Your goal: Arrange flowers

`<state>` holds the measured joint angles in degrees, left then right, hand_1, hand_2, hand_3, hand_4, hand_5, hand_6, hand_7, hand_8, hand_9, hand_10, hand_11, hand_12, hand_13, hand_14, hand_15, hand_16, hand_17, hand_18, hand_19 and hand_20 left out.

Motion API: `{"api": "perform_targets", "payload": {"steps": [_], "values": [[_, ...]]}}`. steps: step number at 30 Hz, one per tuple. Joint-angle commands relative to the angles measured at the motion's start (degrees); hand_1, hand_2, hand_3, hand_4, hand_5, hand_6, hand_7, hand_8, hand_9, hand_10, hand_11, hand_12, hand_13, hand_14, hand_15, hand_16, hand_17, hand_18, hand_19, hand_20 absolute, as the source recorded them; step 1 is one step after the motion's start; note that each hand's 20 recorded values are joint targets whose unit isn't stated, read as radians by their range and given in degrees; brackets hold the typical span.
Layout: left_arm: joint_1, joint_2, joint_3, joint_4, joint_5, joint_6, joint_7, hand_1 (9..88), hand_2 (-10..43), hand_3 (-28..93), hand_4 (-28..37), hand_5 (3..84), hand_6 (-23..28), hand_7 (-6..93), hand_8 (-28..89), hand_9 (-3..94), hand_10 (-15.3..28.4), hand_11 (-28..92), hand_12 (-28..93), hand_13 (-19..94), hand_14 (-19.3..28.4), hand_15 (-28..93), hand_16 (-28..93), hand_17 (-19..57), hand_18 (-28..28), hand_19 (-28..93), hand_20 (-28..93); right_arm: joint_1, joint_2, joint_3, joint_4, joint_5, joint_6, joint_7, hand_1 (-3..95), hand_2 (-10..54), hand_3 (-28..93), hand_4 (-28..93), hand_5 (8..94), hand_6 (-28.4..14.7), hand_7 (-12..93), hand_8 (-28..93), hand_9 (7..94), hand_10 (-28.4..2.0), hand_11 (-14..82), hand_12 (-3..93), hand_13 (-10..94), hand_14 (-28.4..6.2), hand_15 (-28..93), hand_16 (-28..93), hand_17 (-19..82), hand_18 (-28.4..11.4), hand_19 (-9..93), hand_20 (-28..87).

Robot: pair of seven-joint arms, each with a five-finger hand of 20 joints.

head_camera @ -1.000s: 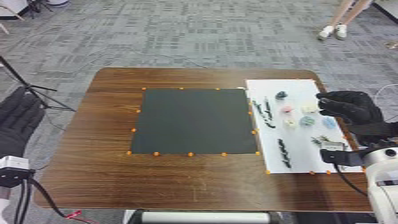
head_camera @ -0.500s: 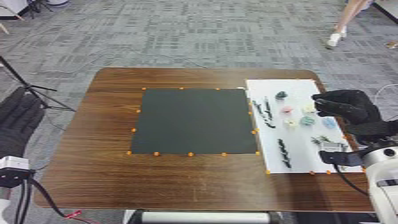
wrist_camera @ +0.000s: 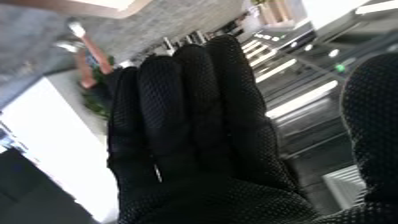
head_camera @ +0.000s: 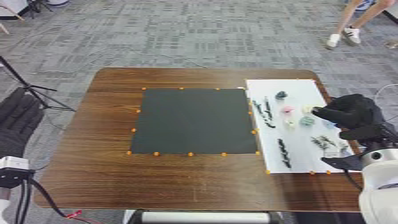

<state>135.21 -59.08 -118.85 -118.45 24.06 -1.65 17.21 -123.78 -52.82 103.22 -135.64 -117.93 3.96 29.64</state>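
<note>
My right hand (head_camera: 349, 111) is over the right edge of the white sheet (head_camera: 302, 90), beside the small flowers; in the right wrist view the right hand (wrist_camera: 200, 120) has its fingers straight with the thumb apart. On the sheet lie a dark flower (head_camera: 281, 95), a pink flower (head_camera: 287, 109), a cream flower (head_camera: 308, 108), a pale green flower (head_camera: 306, 121), dark stems (head_camera: 265, 111), a long leafy stem (head_camera: 284, 153) and a green sprig (head_camera: 322, 143). A blue flower (head_camera: 329, 124) is partly under the hand. My left hand (head_camera: 19, 117) stays at the left, fingers straight, off the table.
A dark square mat (head_camera: 195, 121) lies in the middle of the brown table (head_camera: 89, 165), with small orange markers round its edge and along the white sheet. A black tripod (head_camera: 35, 90) stands on the floor at the left.
My right hand has shifted slightly left and toward the near side, now covering part of the blue flower. The left hand and the flowers have stayed in place.
</note>
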Motion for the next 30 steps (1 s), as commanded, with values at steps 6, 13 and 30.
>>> {"api": "perform_targets", "payload": {"steps": [6,13,30], "values": [[1.2,0.48,0.31,-0.11,-0.4,-0.13,0.46,22.0,11.5,74,-28.3,38.8,6.7,5.6,-7,31.1,13.1,14,10,22,10.9,14,-3,-3.7,9.2,17,10,0.1,5.7,-14.7,0.8,-19.5,-6.8,12.2,20.9,-9.5,71,-28,63.8,-6.8,32,-9,55.3,-20.3,48.7,39.5,48,-20.9,73,29,22,-26.2,72,29],[0.8,0.17,0.38,0.02,-0.29,-0.33,0.05,22.0,11.6,74,-28.3,38.6,6.7,5.6,-7,30.8,13.0,13,10,22,10.9,14,-3,-3.9,9.4,17,10,4.0,6.0,-23.2,3.8,-26.0,-11.8,17.3,21.6,-9.5,70,-28,62.7,-9.1,29,-9,52.0,-23.3,48.7,40.6,45,-23.5,73,29,21,-28.2,73,28],[1.0,0.37,0.32,-0.14,-0.69,0.15,0.4,22.0,11.4,74,-28.3,38.6,6.5,5.9,-7,30.5,13.2,13,10,21,11.4,14,-3,-4.2,10.0,18,10,10.6,4.5,-28.0,9.6,-24.9,-18.4,21.8,25.2,-9.5,70,-28,63.8,-10.9,24,-7,52.5,-24.8,47.3,39.2,45,-25.1,73,27,21,-28.4,74,25]]}}
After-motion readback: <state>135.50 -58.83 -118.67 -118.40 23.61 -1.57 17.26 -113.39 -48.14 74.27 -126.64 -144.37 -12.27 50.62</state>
